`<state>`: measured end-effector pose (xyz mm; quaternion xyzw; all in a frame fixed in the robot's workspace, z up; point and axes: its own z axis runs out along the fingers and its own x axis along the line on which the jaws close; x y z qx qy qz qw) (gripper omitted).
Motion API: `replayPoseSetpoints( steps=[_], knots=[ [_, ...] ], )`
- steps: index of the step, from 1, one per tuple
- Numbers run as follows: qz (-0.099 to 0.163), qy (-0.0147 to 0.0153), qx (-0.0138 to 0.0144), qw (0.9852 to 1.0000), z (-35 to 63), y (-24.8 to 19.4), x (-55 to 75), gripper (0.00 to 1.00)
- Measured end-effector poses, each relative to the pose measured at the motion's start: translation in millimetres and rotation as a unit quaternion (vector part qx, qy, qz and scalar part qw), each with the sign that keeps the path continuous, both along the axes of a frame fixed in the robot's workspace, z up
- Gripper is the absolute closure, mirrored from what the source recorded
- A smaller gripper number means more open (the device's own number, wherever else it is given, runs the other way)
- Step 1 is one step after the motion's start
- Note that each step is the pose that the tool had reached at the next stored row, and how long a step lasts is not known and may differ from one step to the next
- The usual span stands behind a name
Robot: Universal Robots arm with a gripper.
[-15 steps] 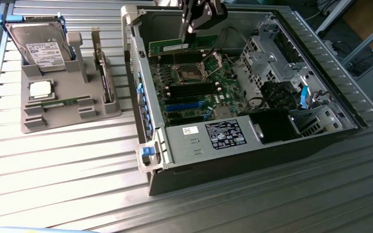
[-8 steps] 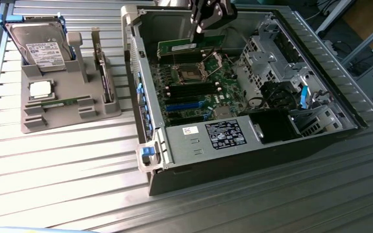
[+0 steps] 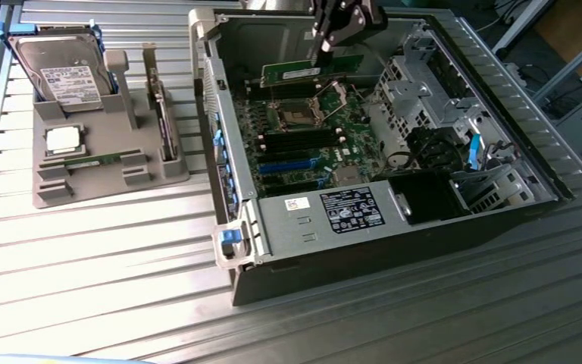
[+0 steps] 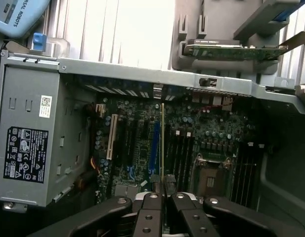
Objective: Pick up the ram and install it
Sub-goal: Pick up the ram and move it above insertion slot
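The ram (image 3: 306,72) is a narrow green stick with a pale sticker. It hangs level above the motherboard (image 3: 317,133), near the far wall inside the open computer case (image 3: 233,189). My gripper (image 3: 323,51) comes down from above and is shut on the ram's top edge. In the wrist view the ram (image 4: 162,140) appears edge-on as a thin line running out from between my fingertips (image 4: 153,185), over the board (image 4: 137,143) and close to the black memory slots (image 4: 181,158). It is clear of the board.
A grey holder (image 3: 69,189) at the exterior view's left carries a hard drive (image 3: 64,72), a processor (image 3: 64,139), an upright card with a metal bracket (image 3: 160,114) and a thin green strip (image 3: 97,161). The power supply (image 3: 342,212) fills the case's near end.
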<state>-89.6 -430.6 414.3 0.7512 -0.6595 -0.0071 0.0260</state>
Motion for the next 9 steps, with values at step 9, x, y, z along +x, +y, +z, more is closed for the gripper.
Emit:
replayPoseSetpoints(
  steps=[9],
  knots=[
    [0.0, 0.0, -0.0023, 1.0, 0.0, 0.0, 27.8, 0.87]
  ],
)
